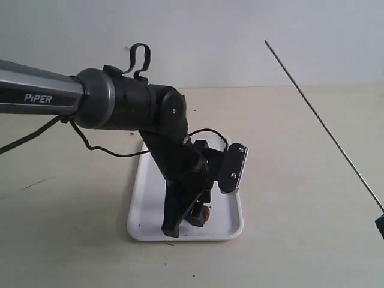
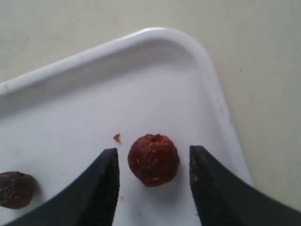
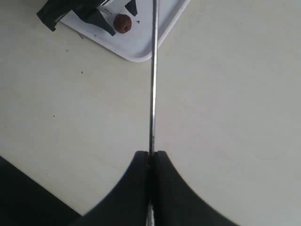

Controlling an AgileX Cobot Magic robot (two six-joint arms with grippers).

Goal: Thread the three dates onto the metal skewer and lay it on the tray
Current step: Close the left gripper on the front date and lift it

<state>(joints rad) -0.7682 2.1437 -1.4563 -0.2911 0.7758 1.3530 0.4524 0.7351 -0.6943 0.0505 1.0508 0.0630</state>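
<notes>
In the exterior view the left arm [image 1: 120,102] reaches in from the left and bends down over the tray [image 1: 147,204]. The left claw [image 1: 185,225] points down at the tray's near end. A date [image 1: 206,213] shows as a red spot just beside the claw's tips, on the side toward the right claw. The right claw [image 1: 380,225] is only a dark sliver at the frame's edge. The skewer [image 1: 324,126] rises out of it on a slant, up and away, with its point high in the air, well apart from the tray. The tray lies on a pale table [image 1: 300,252].

In the left wrist view the left claw stands spread. Its two dark fingers [image 2: 106,188] flank the date [image 2: 153,159], with a narrow strip of white tray showing on either side, so neither finger touches it. The date sits on the tray floor near a rounded corner of the rim [image 2: 160,33]. A second date [image 2: 14,189] lies outside the claw, beyond one finger, also on the tray. A small brown crumb [image 2: 116,137] lies just ahead of the fingertips.

In the right wrist view the right claw [image 3: 150,157] is pressed together, pinching the skewer [image 3: 153,70], which runs straight out from the tips. Far ahead of them its line crosses a corner of the tray [image 3: 141,54]. There the date [image 3: 122,22] sits beside the dark left claw [image 3: 101,19].
</notes>
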